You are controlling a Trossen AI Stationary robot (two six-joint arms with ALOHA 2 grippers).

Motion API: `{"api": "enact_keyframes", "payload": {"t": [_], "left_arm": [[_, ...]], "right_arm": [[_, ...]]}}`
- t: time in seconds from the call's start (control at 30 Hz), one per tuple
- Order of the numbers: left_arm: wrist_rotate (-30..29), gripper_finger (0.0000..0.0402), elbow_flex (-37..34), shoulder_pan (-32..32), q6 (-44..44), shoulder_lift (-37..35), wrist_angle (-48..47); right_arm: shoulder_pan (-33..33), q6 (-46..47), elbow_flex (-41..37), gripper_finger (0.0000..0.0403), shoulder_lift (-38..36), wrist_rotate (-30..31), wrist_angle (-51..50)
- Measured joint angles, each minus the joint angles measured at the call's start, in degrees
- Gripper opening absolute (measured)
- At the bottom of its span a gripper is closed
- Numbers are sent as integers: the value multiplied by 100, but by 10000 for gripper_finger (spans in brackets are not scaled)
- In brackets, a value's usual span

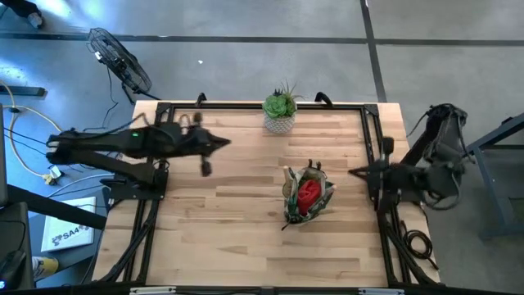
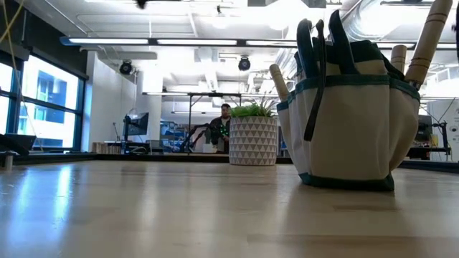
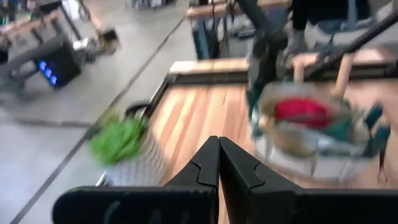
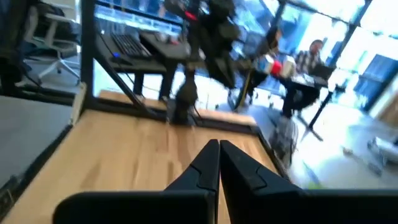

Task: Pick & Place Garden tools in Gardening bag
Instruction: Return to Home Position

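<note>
Left gripper [image 3: 219, 142]: dark fingers pressed together, empty, over the left side of the light wooden table [image 1: 229, 238]. Right gripper [image 4: 219, 144]: also closed, empty, at right edge. Tan green-trimmed fabric gardening bag [image 1: 307, 197] stands mid-table, wooden-handled garden tools [image 2: 429, 32] inside. Looks like the homing step; next, both arms pull clear.

**Two black six-joint arms**

Left arm [image 1: 123, 144]: slim black links, with a small red light [image 1: 133, 135] on top.
Right arm [image 1: 422, 176]: black, with a bulkier housing and a black cable [image 1: 419, 242] looped at its frame.
Left gripper [image 3: 218, 142] and right gripper [image 4: 218, 144]: matte black wedge fingers [image 3: 202, 177] with stepped inner edges.
</note>
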Motion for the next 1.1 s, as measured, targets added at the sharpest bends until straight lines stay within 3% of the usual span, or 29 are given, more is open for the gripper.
{"api": "enact_keyframes", "payload": {"t": [0.13,0.27,0.4,0.53,0.67,0.83,1.1], "left_arm": [[-409,0,-507,5,-171,-881,-522],[-438,0,-1525,5,-426,-1902,-272],[-416,0,-2826,5,-780,-2914,298],[34,0,-4042,7,-633,-3780,1723],[336,0,-4926,5,-557,-4335,2642],[366,0,-5455,5,-781,-4690,2668],[481,0,-5566,5,-1063,-4734,2214]], "right_arm": [[44,885,-616,3,-851,31,-842],[44,1171,-1690,4,-1918,-302,-538],[42,636,-2970,3,-2992,-816,930],[42,-360,-4215,4,-3847,-1757,2625],[-5,-685,-5008,4,-4439,-1736,3425],[-161,-435,-5403,3,-4877,-2183,3338],[-706,228,-5765,4,-4890,-2317,3233]]}}
